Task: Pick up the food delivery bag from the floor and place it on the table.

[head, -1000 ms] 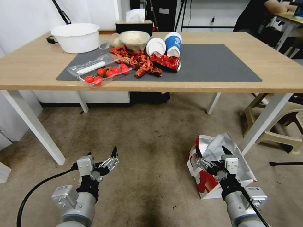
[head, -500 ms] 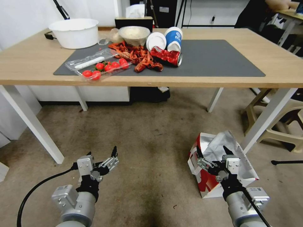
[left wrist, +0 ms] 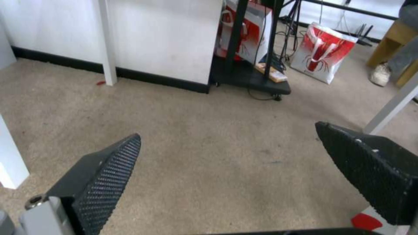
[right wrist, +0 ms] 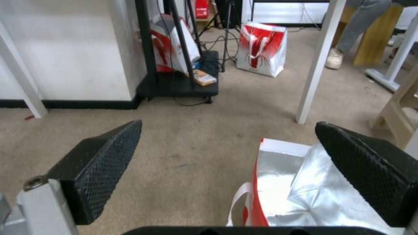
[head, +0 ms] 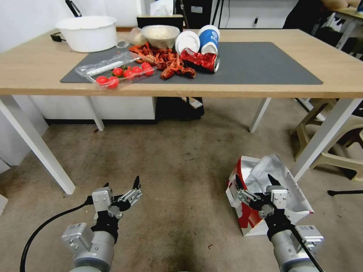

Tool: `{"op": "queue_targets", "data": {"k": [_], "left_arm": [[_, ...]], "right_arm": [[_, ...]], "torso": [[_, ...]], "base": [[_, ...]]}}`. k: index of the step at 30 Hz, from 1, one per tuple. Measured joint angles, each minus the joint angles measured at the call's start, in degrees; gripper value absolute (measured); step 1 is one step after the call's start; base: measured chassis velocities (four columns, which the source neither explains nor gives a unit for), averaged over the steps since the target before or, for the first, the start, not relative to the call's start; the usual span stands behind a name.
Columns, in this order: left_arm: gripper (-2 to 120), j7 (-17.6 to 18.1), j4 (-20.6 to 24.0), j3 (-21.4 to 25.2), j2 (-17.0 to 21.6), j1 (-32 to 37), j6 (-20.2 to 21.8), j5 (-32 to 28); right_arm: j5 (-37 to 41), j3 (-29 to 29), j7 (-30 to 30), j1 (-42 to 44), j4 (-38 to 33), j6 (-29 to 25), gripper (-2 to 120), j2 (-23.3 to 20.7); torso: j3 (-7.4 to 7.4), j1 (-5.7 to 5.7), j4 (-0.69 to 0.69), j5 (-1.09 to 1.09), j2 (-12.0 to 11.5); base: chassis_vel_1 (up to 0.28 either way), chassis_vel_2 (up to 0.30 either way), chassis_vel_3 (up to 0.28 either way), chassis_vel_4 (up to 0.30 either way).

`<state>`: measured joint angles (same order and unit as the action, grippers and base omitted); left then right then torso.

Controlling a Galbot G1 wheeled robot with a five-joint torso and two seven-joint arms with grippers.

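Observation:
The food delivery bag point(head: 280, 168) stands on the floor point(head: 181, 158) at my right, beside a white table leg; it is white with red sides and its crumpled silver foil lining gapes open. My right gripper point(head: 255, 181) hovers open just above its near left rim, and the right wrist view shows the bag point(right wrist: 300, 192) below the right gripper point(right wrist: 229, 124), under its spread fingers. My left gripper point(head: 121, 183) hangs open over bare floor at the left, as the open left gripper point(left wrist: 228, 131) also shows in the left wrist view. The table point(head: 332, 56) with its dark grey mat point(head: 257, 64) lies ahead.
The table's left half holds a white bowl point(head: 89, 32), a tomato tray point(head: 113, 71), crayfish shells, cups and a crushed red can point(head: 199, 60). White table legs point(head: 321, 139) and a beige stool point(head: 340, 155) flank the bag. Other red-and-white bags point(right wrist: 261, 49) sit beyond the table.
The whole head view has shifted, with the table edge now higher and the bag slightly higher and further right, so the camera moved. Both grippers keep the same open pose.

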<state>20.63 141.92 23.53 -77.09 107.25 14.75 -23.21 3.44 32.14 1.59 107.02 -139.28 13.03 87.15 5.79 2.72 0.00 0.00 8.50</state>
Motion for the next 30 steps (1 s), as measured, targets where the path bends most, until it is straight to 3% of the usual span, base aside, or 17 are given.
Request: {"op": "queue_targets", "data": {"k": [30], "left_arm": [[100, -0.09, -0.43, -0.33, 0.22, 0.11, -0.26, 0.08]], "right_arm": [[0.27, 0.35, -0.05, 0.41, 0.13, -0.08, 100, -0.09]], "torso": [[-5.79, -0.78, 0.0, -0.01, -6.82]], "base": [[0.0, 0.0, 0.0, 0.0]]}}
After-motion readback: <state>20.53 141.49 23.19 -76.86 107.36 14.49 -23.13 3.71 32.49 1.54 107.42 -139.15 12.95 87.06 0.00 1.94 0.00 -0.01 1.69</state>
